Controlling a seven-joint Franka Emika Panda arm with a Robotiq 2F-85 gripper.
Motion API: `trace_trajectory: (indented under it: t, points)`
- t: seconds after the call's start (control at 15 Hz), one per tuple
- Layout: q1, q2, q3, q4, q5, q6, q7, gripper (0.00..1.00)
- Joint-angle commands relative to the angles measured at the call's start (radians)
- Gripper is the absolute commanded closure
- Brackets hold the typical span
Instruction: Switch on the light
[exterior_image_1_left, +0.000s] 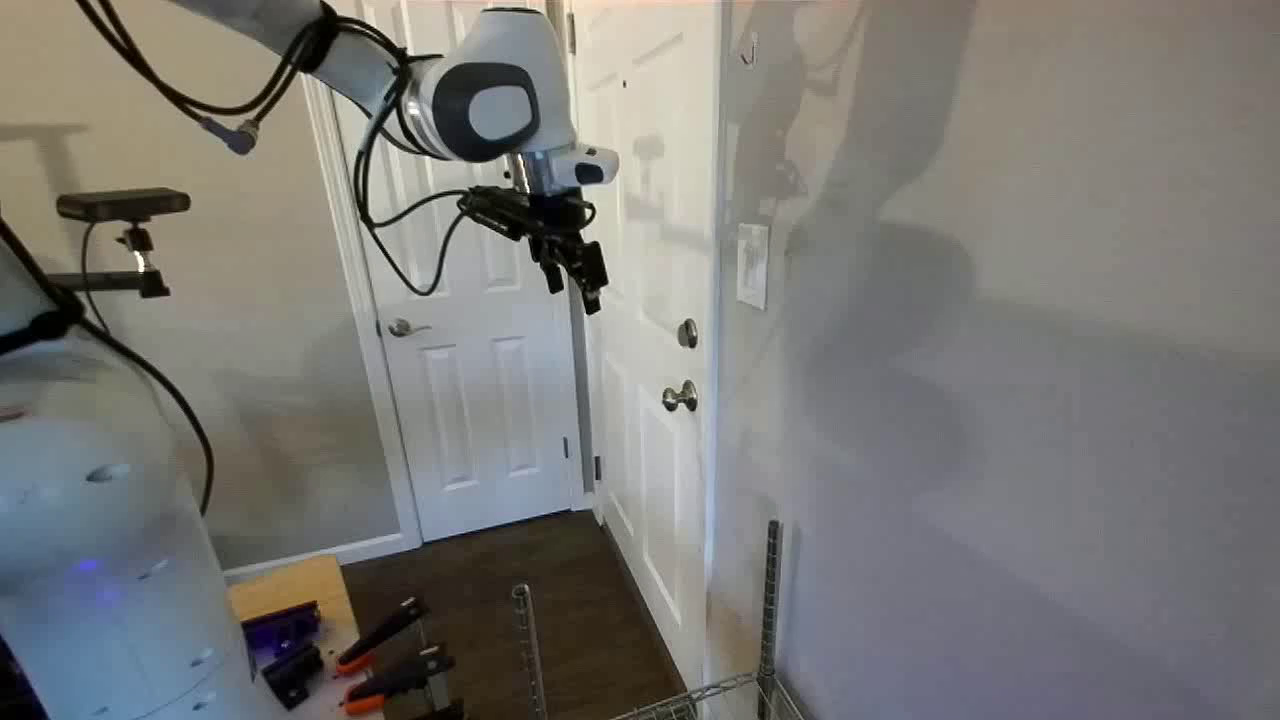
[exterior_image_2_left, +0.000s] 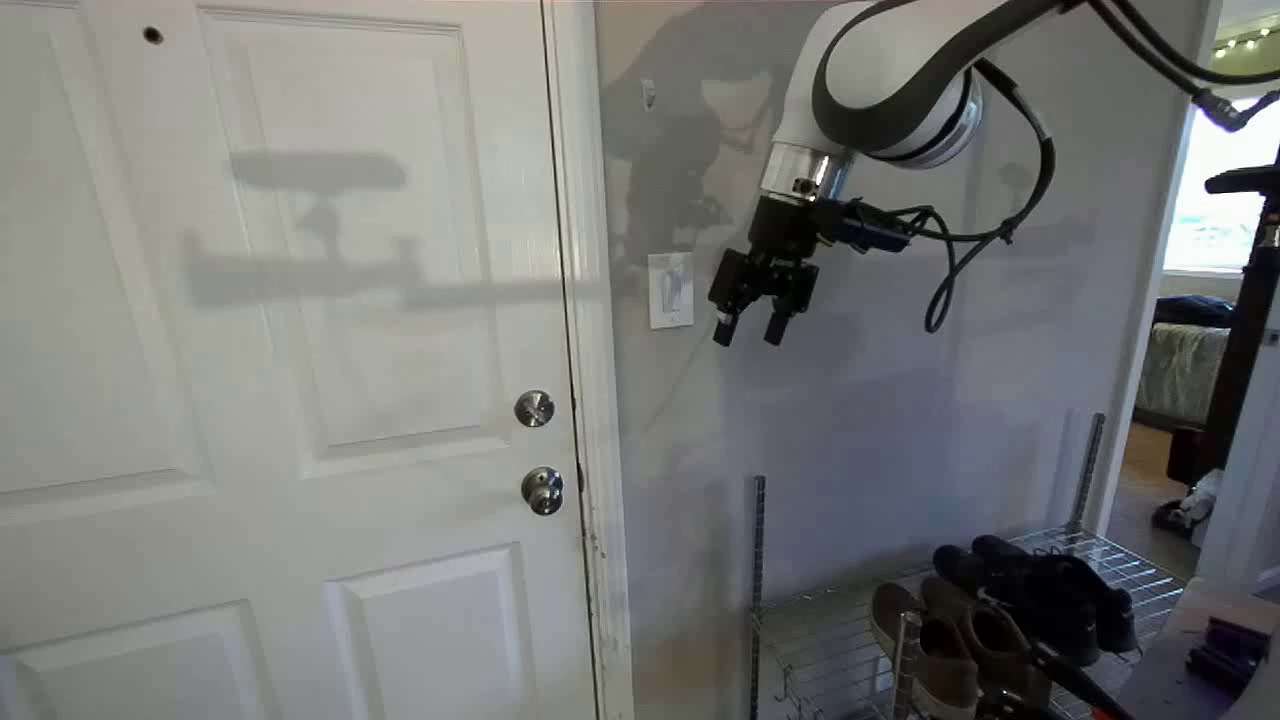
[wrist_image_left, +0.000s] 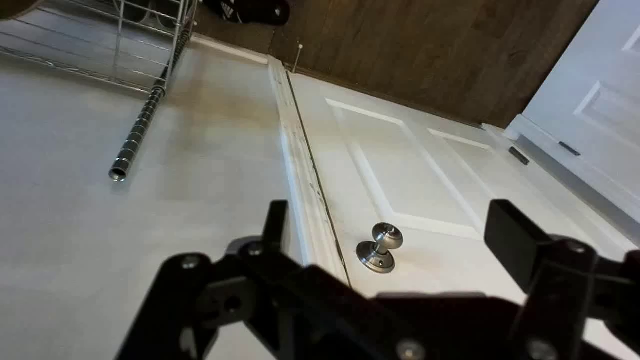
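Jaws hung spread, nothing between them, fingertips (exterior_image_2_left: 778, 330) pointing down, apart from wall (exterior_image_2_left: 850, 430)! Switch plate (exterior_image_2_left: 671, 290), long axis upright, sat wallward and slightly doorward of them, just beside door frame (exterior_image_2_left: 592, 300), well beyond edge of table (exterior_image_1_left: 290, 580). Untouched! On or off? Couldn't tell. Next push likely needed sideways swing, fingertips turned toward plate.

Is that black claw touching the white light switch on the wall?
Apart. An exterior view shows part of the white door between the gripper and the light switch.
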Motion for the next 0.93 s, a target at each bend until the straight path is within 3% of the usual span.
trace_trajectory:
  t: [0.0,0.6,0.87]
  points:
    - [0.000,0.000,0.000,0.002,-0.001,-0.003,0.000,0.00]
    - [0.000,0.000,0.000,0.002,-0.001,-0.003,0.000,0.00]
    - [-0.012,0.027,0.005,0.011,-0.017,0.049,0.014,0.00]
